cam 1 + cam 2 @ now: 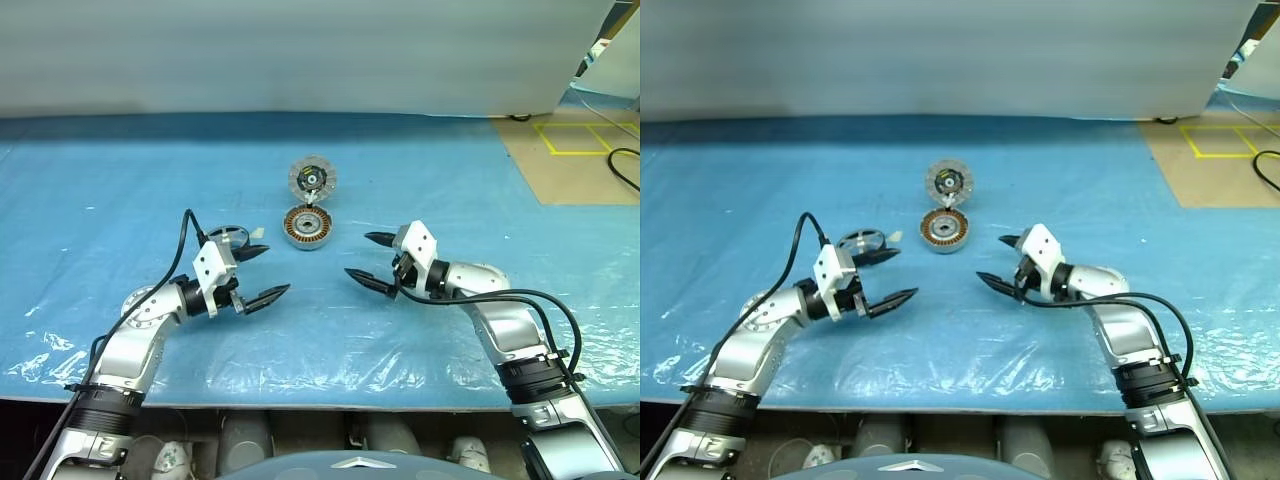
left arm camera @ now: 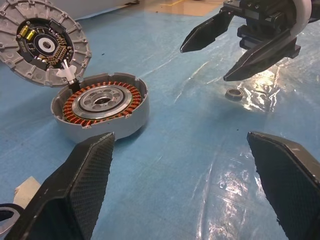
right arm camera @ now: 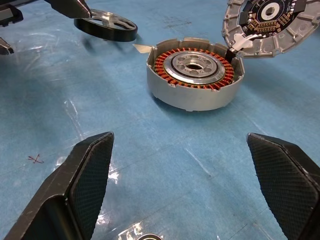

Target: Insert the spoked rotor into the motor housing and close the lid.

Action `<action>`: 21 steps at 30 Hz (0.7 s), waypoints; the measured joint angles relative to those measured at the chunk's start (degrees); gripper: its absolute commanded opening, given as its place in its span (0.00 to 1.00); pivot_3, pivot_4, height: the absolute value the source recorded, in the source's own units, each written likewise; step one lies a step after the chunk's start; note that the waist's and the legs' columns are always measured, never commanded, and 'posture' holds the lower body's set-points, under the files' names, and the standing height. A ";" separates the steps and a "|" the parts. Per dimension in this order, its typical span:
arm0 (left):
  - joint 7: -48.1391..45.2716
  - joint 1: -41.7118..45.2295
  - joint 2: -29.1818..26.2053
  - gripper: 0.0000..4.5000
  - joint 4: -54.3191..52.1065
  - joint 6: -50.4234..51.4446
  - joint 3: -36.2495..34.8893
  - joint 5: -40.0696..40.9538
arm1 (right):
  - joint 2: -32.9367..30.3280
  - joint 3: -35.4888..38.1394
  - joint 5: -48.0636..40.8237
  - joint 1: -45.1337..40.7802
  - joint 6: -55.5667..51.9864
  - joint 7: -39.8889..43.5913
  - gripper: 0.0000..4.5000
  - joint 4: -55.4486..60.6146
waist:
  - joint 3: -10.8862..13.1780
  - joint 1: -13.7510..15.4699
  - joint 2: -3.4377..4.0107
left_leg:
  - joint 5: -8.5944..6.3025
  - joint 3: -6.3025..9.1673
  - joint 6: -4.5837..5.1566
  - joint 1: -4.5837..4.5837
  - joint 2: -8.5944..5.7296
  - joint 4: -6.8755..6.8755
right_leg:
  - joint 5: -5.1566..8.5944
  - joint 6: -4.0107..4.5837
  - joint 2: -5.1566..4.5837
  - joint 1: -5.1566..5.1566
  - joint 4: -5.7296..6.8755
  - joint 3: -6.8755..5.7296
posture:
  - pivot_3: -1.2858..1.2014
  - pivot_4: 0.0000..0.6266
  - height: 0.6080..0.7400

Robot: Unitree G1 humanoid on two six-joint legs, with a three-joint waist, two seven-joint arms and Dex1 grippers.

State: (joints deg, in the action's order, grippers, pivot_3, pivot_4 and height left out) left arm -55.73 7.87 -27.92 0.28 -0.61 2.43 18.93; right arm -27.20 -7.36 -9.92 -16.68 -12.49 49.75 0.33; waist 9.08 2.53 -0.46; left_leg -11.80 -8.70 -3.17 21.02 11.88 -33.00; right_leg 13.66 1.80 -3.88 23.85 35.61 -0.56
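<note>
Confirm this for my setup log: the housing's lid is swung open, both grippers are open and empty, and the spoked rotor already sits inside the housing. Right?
Not quite. The spoked rotor lies on the blue sheet beside the motor housing, not inside it, as the right wrist view shows. The rest holds: the lid is swung open, and the left gripper and right gripper are open and empty.

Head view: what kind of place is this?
Likely a robotics lab bench: blue plastic sheet over the table, yellow floor tape, an opened motor housing set out between the grippers.
</note>
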 measured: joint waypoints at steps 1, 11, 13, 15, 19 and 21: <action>0.00 0.01 0.00 0.99 0.29 -0.20 -0.02 -0.01 | 0.01 -0.03 0.00 -0.07 0.01 -0.03 1.00 0.00 | 0.00 0.00 0.00 | 0.00 0.00 0.00 0.00 0.00 0.00 | 0.00 0.00 0.00 0.00 0.00 0.00 | 0.52 0.24 1.00; 2.63 -2.03 0.21 0.99 0.26 -0.81 -0.94 -0.06 | 4.16 -5.58 2.15 -18.80 -1.98 1.84 1.00 -5.03 | 0.00 -0.39 0.00 | 0.00 -0.01 0.00 -0.07 0.02 -0.04 | -0.03 0.06 0.01 0.02 0.10 0.00 | 0.52 0.24 1.00; 3.34 -2.67 0.22 0.99 -0.29 -0.80 -1.21 -0.05 | 4.48 -7.98 3.54 -23.54 -2.49 3.59 1.00 -8.23 | 0.00 -0.24 0.00 | 0.00 0.00 -0.01 -0.03 0.01 -0.05 | -0.04 0.06 0.01 0.01 0.09 -0.02 | 0.52 0.24 1.00; 3.89 -3.39 0.23 0.99 -0.84 -0.80 -1.72 -0.05 | 4.81 -12.14 6.21 -28.68 -3.72 6.53 1.00 -12.40 | 0.00 -0.16 -0.01 | 0.02 0.00 0.02 0.02 0.01 -0.05 | -0.04 0.07 0.00 0.03 0.10 -0.04 | 0.52 0.24 1.00; 5.04 -3.96 0.67 0.99 -1.81 -0.79 -2.10 -0.04 | 4.82 -21.90 12.02 -36.01 -5.10 15.97 1.00 -20.06 | 0.00 -0.01 -0.01 | 0.06 0.04 0.09 0.12 0.04 -0.04 | -0.04 0.08 0.00 0.04 0.13 -0.14 | 0.52 0.24 1.00; 5.53 -4.28 0.86 0.99 -1.99 -0.81 -2.16 -0.05 | 5.02 -25.96 14.84 -37.97 -5.11 19.48 1.00 -23.76 | 0.00 -0.05 -0.01 | 0.09 0.05 0.14 0.14 0.06 -0.04 | -0.04 0.08 0.01 0.06 0.13 -0.16 | 0.52 0.24 1.00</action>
State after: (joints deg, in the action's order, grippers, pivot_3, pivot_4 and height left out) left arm -50.20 3.59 -27.06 -1.71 -1.42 0.27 18.88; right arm -22.19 -33.32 4.92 -54.64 -17.60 69.22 -23.44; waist 9.08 2.48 -0.47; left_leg -11.71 -8.65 -3.03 21.15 11.94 -33.04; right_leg 13.62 1.88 -3.87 23.90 35.74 -0.72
